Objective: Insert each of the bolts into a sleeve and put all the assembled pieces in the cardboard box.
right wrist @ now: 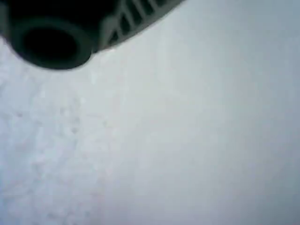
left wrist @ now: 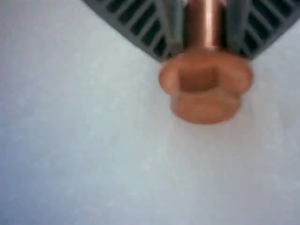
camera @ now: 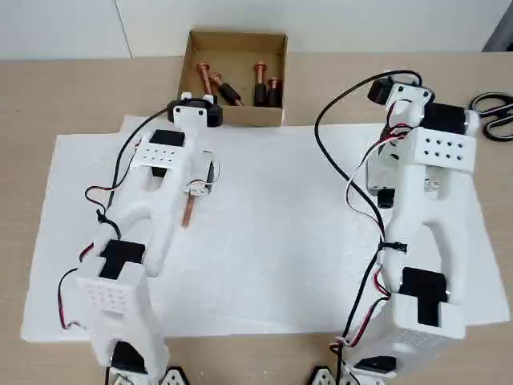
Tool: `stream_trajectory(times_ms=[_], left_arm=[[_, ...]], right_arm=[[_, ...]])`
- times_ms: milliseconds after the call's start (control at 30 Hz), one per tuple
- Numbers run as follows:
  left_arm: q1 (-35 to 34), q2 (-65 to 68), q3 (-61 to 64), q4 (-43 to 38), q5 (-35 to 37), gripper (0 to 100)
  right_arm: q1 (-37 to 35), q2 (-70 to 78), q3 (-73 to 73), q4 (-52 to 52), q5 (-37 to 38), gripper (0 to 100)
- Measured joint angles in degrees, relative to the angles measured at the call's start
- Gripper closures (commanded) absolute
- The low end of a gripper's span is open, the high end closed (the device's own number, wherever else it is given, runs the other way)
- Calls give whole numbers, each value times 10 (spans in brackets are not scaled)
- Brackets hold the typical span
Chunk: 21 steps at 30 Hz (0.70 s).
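Snugly between left fingers (left wrist: 136,23), bolt (left wrist: 205,86)

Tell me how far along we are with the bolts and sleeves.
Done: several sleeved bolts already lie in the cardboard box. In hand: the left arm's fingers grip a bare copper bolt over the white mat, and the right arm's fingers appear to hold a black sleeve. Left: slide that bolt into the sleeve, then box the piece.

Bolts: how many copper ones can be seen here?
5. One held bolt hangs from the left end effector. Four boxed bolts lie in the cardboard box: two on its left side, two on its right. Others may be hidden beneath the arms.
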Motion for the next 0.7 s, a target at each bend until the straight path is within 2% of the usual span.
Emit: stream_trajectory(times_ms=[133,333,700], left_arm=[[-4,-27,-1,23,0,994],[10,-139,-1,75,0,994],[12,-300,-1,171,0,994]], right_arm=[[-12,0,0,0,0,995],[-67,-18,0,0,0,995],[-139,-307,28,4,0,995]])
